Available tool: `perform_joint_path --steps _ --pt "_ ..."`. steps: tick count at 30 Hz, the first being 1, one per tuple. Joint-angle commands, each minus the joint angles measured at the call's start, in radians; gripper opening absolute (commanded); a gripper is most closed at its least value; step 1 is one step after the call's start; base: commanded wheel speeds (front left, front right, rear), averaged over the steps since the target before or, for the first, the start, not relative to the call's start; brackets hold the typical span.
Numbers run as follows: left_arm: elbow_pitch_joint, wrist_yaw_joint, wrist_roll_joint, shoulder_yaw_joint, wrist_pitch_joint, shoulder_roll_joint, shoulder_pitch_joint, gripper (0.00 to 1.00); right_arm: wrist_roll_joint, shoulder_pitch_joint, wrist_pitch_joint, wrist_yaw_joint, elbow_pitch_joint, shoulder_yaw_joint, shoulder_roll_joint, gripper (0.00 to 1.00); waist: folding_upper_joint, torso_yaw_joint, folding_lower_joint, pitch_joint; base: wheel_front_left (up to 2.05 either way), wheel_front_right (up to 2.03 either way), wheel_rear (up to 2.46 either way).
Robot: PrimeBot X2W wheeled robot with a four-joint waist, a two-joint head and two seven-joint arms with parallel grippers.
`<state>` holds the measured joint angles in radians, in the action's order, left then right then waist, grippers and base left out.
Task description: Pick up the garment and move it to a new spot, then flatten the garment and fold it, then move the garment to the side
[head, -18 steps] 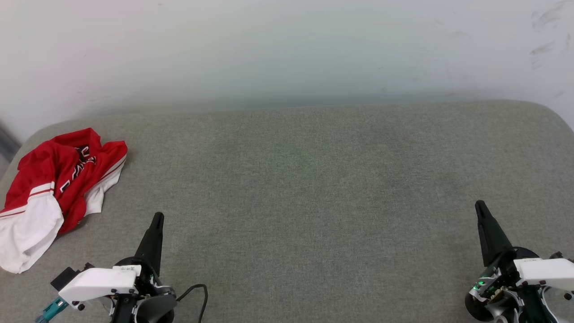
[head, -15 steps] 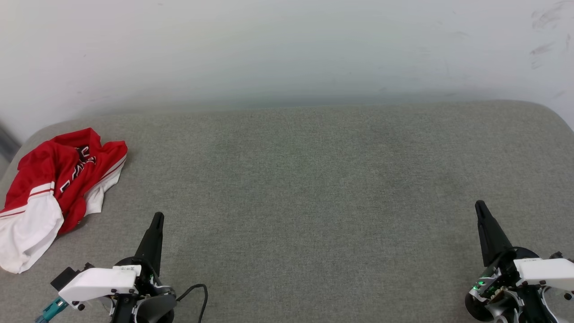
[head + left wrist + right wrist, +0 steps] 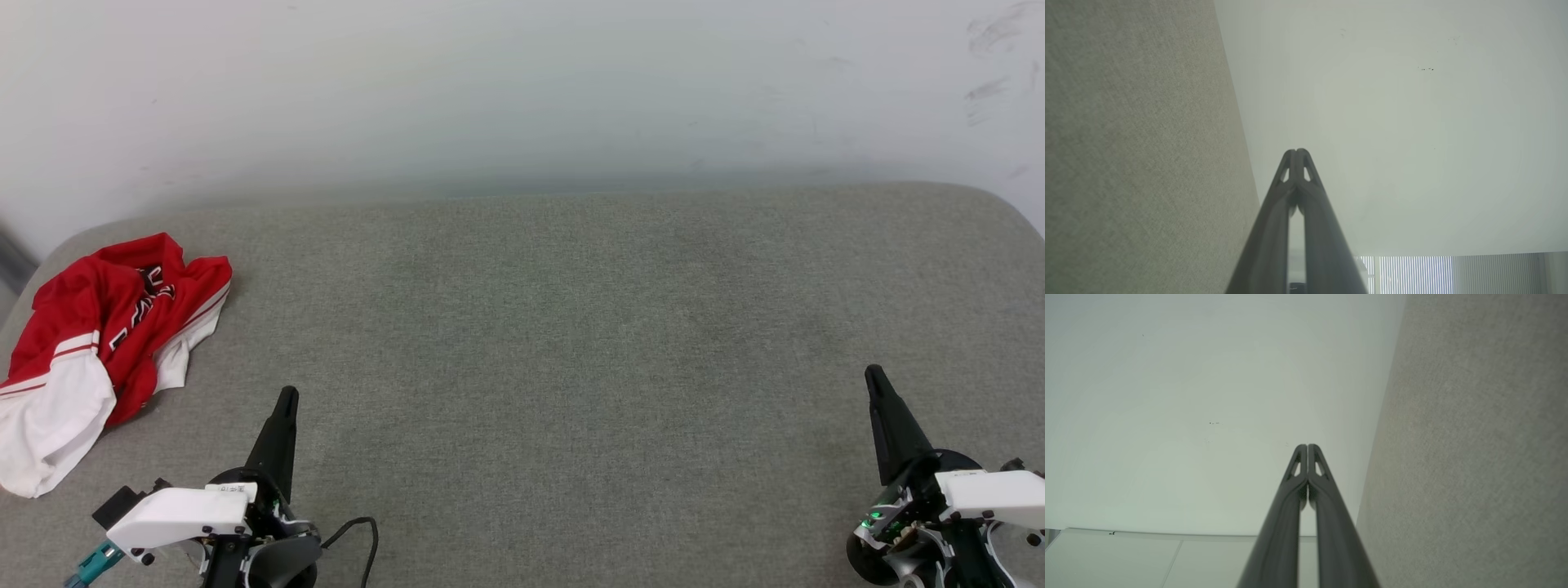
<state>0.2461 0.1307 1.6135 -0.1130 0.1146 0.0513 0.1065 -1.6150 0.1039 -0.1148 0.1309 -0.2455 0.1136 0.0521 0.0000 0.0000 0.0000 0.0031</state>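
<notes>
The garment (image 3: 106,327), a red T-shirt with white sleeves and dark lettering, lies crumpled at the far left of the grey cushioned surface (image 3: 555,351) in the head view. My left gripper (image 3: 286,394) is shut and empty at the lower left, a short way right of the garment and apart from it. Far off at the lower right, my right gripper (image 3: 872,372) is shut too, holding nothing. In each wrist view the fingertips press together, left gripper (image 3: 1296,151) and right gripper (image 3: 1307,446), with bare wall behind them.
A pale wall (image 3: 522,90) rises behind the surface's far edge. The surface has rounded corners at left and right. A black cable (image 3: 363,535) loops beside my left wrist. Grey fabric (image 3: 1135,143) fills one side of each wrist view.
</notes>
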Motion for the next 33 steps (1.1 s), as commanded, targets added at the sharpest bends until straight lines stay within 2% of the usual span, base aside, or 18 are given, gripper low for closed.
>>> perform_joint_path --steps 1,17,18,26,33 --pt "-0.001 0.003 -0.002 -0.002 0.0 -0.001 0.007 0.0 0.006 0.012 0.0 0.0 0.0 -0.001 -0.003 0.0 0.0 0.0 0.0 0.0 0.0 0.0 0.0" --pt "-0.001 0.003 -0.002 -0.002 0.0 -0.001 0.007 0.0 0.006 0.012 0.0 0.0 0.0 -0.001 -0.003 0.0 0.0 0.0 0.0 0.0 0.0 0.0 0.0" --pt "0.0 0.0 0.0 0.001 0.0 0.0 0.0 1.0 0.0 0.0 0.0 0.0 0.0 0.0 0.0 1.0 0.0 0.0 0.0 0.0 0.0 0.0 0.0" --pt "0.001 0.0 -0.017 0.009 -0.026 -0.003 -0.031 1.0 0.02 -0.032 0.025 0.0 -0.02 -0.009 -0.001 1.0 0.0 0.0 0.0 0.001 0.0 0.0 0.0" --pt "-0.025 -0.006 -0.096 -0.008 -0.06 -0.002 -0.037 1.0 0.095 -0.04 0.06 0.0 -0.001 -0.005 -0.001 1.0 0.0 -0.001 0.0 0.002 0.0 0.0 0.0"
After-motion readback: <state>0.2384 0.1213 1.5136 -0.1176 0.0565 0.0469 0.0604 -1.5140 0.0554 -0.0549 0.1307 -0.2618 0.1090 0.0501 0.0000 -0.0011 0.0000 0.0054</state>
